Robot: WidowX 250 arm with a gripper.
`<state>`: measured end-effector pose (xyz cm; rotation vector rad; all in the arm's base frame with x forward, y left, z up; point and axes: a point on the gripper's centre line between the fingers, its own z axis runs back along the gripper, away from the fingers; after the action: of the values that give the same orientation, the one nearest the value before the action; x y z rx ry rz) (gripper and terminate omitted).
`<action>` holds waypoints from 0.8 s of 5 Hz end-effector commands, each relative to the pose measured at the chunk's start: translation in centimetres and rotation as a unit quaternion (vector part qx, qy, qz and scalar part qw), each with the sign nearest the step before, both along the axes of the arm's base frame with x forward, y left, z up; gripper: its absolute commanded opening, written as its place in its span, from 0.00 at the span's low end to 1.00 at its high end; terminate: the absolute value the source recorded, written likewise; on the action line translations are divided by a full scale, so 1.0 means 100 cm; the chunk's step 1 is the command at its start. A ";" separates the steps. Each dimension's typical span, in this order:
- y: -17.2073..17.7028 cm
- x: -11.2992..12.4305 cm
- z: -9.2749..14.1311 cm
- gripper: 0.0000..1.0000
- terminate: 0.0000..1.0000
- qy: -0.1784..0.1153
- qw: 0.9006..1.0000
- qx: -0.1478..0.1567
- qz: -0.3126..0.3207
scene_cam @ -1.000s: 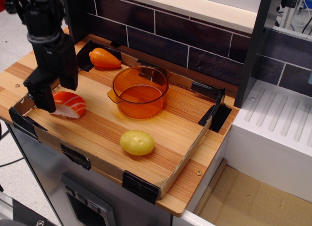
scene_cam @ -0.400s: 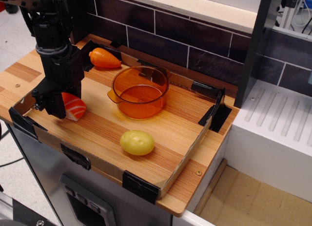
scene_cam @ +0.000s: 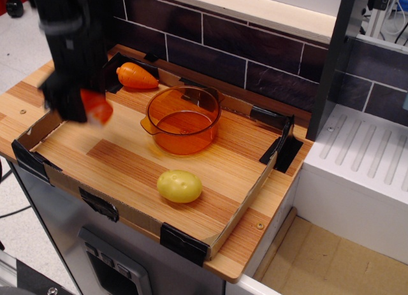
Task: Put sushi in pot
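My gripper [scene_cam: 86,110] is shut on the sushi [scene_cam: 97,107], an orange and white piece that shows blurred below the black fingers. It hangs in the air above the left end of the wooden tray, with nothing under it but the board. The translucent orange pot [scene_cam: 183,119] stands upright in the middle of the tray, to the right of the gripper and apart from it. The pot holds nothing.
An orange carrot [scene_cam: 136,77] lies at the tray's back left corner. A yellow potato [scene_cam: 180,185] lies near the front. The tray has low cardboard walls [scene_cam: 248,206] with black tape. A dark tiled wall [scene_cam: 255,59] runs behind.
The gripper closed on the sushi where it lay at the tray's left end, then rose with it. The sushi is off the board now.
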<state>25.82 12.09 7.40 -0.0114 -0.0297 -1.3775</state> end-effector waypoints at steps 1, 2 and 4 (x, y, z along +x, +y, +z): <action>-0.052 0.044 0.052 0.00 0.00 -0.023 1.000 -0.003 0.014; -0.076 0.063 0.039 0.00 0.00 -0.005 1.000 0.004 0.023; -0.080 0.064 0.012 0.00 0.00 0.005 1.000 0.022 0.014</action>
<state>31.59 3.53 7.41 -0.0113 0.0329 -1.3458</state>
